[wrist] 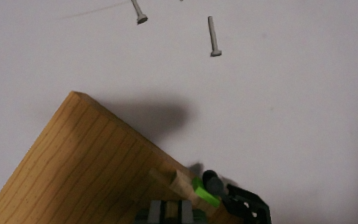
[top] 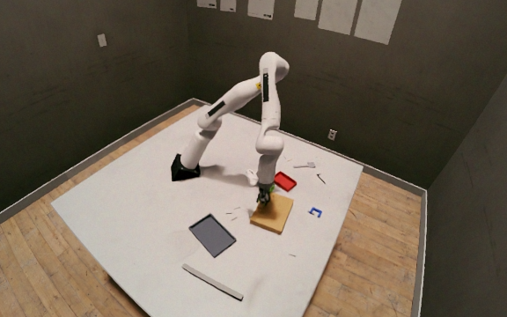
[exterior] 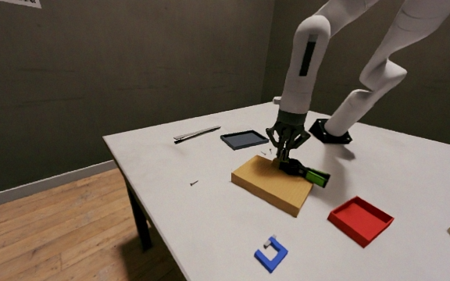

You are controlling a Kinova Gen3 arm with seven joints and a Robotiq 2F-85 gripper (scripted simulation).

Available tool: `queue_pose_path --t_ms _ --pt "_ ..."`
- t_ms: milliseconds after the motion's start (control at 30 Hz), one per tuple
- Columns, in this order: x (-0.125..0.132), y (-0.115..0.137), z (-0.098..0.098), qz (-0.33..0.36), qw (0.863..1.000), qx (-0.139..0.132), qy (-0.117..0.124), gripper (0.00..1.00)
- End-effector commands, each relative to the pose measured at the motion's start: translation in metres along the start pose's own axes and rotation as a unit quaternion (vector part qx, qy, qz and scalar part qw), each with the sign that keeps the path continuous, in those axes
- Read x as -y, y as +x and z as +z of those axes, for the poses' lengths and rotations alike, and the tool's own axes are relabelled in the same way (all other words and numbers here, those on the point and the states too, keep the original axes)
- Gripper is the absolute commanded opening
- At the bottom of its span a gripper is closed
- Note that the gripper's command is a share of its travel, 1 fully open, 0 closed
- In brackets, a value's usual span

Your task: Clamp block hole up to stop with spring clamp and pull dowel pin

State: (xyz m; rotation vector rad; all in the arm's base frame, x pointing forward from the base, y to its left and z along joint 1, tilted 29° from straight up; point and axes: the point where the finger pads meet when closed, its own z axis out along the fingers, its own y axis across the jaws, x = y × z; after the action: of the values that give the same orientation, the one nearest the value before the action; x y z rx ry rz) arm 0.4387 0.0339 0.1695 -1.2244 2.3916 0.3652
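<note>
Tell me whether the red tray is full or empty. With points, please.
Empty: in the exterior view, the red tray (top: 285,181) (exterior: 360,221) shows its bare floor inside the rim.

dim walls, soft shadows, slightly blurry detail

The bench board, thick, yellow-brown and grained, is seen lying flat, right of centre at the top view's lower middle. Near its edge, at the lower middle of the wrist frame, a pale wooden piece is partly covered; whether it is block or stop cannot be told. The black-and-green spring clamp is set beside it, its handles extended past the board's edge. The dowel pin cannot be made out.
</note>
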Motion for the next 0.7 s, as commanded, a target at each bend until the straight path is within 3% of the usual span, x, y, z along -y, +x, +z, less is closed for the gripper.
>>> queue_pose_path --t_ms 0,667 --pt "0.0012 -0.0003 -0.0007 -0.009 1.0 0.0 0.002 0.1" --pt "0.0013 -0.0005 -0.0014 -0.016 1.0 0.0 0.003 0.1"
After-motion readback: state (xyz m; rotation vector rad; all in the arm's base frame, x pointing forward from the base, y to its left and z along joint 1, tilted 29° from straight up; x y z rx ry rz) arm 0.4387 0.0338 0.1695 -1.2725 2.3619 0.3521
